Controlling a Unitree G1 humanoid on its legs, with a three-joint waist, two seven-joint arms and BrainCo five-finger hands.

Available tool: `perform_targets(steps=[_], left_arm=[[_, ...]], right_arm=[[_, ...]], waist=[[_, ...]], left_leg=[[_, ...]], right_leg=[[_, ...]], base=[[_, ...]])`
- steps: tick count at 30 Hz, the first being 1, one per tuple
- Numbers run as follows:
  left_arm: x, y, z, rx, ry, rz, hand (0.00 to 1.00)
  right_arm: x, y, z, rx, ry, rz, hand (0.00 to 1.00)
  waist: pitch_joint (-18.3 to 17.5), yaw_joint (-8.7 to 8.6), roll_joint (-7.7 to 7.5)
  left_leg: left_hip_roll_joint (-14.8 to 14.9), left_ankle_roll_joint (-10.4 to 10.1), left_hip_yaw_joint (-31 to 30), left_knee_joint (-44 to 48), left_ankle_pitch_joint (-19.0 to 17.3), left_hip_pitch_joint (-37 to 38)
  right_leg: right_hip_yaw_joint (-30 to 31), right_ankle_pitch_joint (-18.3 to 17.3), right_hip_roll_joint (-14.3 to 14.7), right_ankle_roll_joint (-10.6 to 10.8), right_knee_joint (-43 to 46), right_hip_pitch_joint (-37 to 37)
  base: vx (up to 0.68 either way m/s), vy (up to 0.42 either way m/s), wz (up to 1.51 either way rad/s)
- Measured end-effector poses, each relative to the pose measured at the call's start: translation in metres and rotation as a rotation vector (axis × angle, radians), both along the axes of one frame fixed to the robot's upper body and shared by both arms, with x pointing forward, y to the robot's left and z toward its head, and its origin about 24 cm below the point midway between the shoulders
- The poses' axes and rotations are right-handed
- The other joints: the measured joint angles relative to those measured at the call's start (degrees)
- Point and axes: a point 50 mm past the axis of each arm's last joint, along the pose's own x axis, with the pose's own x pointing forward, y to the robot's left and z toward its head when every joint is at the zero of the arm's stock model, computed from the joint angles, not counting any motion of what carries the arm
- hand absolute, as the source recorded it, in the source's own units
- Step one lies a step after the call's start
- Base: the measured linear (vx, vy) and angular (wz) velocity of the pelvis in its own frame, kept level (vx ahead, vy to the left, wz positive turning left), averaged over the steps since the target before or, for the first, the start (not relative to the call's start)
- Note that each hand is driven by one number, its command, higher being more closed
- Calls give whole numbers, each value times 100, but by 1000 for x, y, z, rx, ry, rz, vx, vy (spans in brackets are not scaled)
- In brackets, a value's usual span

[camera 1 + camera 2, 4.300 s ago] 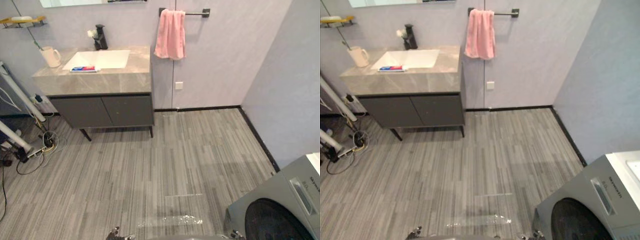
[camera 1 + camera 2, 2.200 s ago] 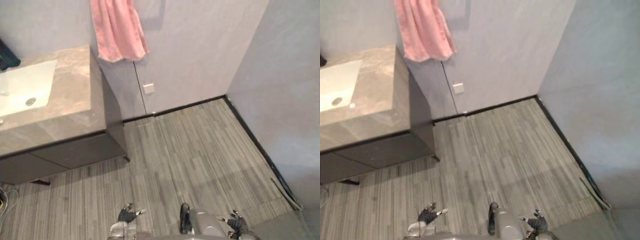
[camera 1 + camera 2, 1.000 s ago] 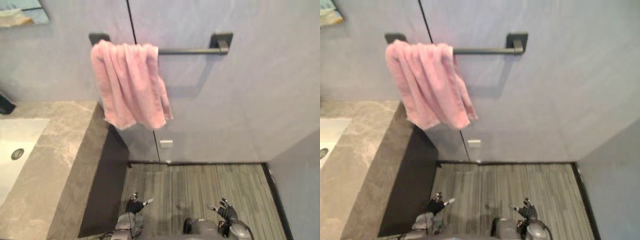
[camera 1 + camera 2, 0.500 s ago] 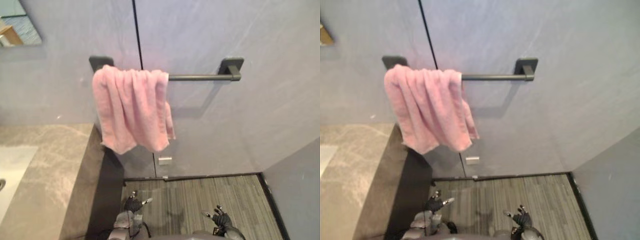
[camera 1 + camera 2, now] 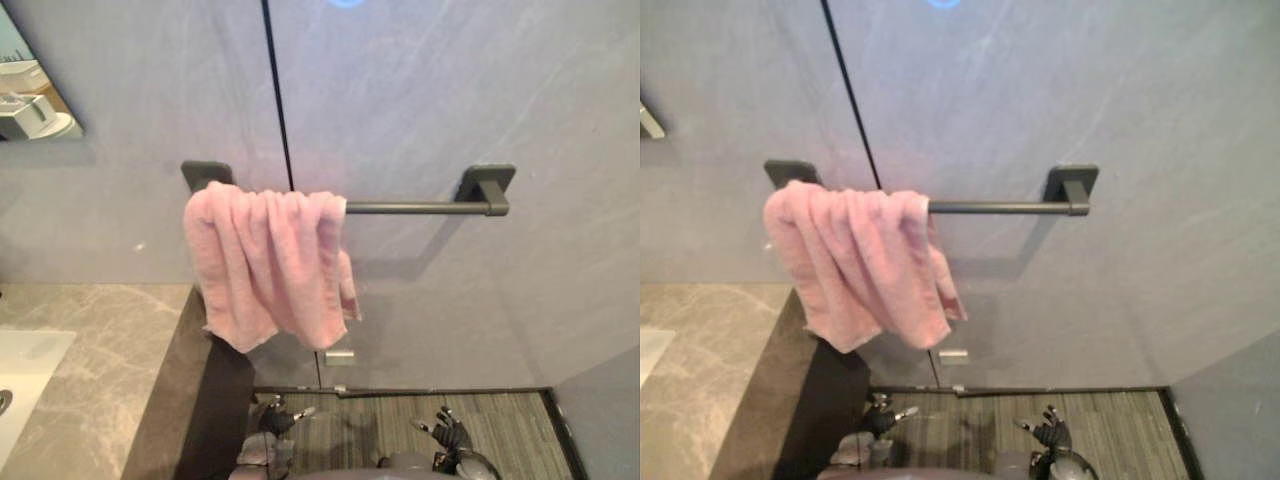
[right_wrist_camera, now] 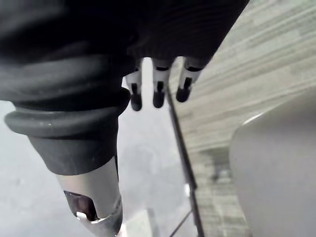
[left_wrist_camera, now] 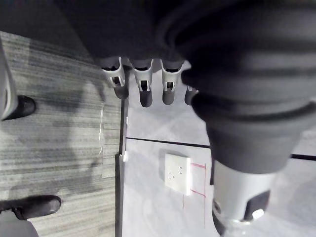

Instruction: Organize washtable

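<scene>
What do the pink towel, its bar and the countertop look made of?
The pink towel: soft terry-like cloth, matte, draping in folds. The towel bar: probably metal, dark matte coating, thin and rigid. The countertop: stone or stone-look laminate, grey with pale veins.

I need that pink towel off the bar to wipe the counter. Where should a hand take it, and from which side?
Probably the thick bunch of folds in the pink towel just under the bar, coming from the front and slightly from the right. The counter crowds the towel's left side, while the bar's right stretch is bare. Then lift it up and over the bar.
</scene>
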Motion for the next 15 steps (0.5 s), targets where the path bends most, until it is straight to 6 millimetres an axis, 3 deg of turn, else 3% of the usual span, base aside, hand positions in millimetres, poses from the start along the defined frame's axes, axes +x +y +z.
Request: perform_targets(steps=[10,13,15], left_arm=[[3,6,3,62,-32,29,0],[13,11,18,100,-148,8,0],[27,11,44,107,-308,1,0]], right_arm=[[-3,3,-2,4,13,-6,0],[-2,2,-1,-9,7,-12,0],[-3,1,1,-19,-3,-10,0]], waist=[[-55,2,-23],[-69,21,-55],[-68,46,-52]], left_leg=[[-113,27,-278,-196,99,-25],[-188,43,-425,-313,222,-72],[-206,45,-508,-390,291,-93]], right_leg=[[-292,223,-57,63,-616,350],[-391,273,-105,70,-714,355],[-483,281,-122,63,-727,354]], base=[[-17,10,16],[-6,9,26],[-26,-11,21]])
